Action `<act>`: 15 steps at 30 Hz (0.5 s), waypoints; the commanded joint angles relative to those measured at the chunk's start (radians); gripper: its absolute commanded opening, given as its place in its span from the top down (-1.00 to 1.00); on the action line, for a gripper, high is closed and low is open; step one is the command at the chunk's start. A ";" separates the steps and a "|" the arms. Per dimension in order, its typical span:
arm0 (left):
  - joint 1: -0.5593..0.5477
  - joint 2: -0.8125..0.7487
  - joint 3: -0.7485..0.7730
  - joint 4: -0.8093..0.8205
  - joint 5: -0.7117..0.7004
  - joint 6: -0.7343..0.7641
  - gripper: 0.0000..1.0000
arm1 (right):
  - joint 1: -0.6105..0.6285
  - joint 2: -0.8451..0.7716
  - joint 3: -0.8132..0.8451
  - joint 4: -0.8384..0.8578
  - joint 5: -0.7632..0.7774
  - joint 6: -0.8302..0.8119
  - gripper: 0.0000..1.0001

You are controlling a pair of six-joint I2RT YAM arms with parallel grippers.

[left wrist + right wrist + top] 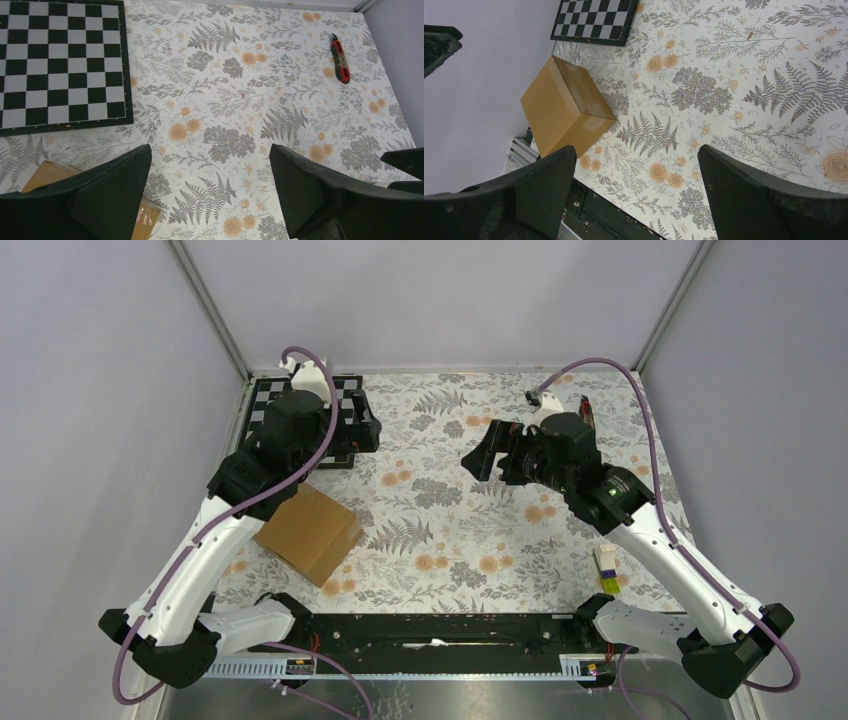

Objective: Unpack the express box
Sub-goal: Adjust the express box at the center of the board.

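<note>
Brown taped express box (566,112) sits sealed and untouched, left gripper (208,155) and right gripper (636,152) both spread empty, so fetching the red cutter (339,58) likely comes next.

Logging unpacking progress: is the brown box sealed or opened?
Shut. The express box has flat flaps, with glossy tape along its top seam.

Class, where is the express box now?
Top view: the express box sits at the table's left side, beside the left arm, nearer than the checkerboard.
</note>
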 commanded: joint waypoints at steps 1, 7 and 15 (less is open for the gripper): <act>0.001 -0.050 -0.028 -0.009 -0.094 -0.032 -0.98 | -0.001 0.005 -0.002 0.037 0.012 -0.002 -0.97; 0.005 -0.051 -0.028 -0.065 -0.171 -0.073 -0.98 | -0.001 0.023 -0.010 0.048 0.001 0.002 -0.97; 0.167 -0.045 -0.054 -0.233 -0.181 -0.190 -0.98 | 0.000 0.069 -0.053 0.104 -0.079 0.010 -0.97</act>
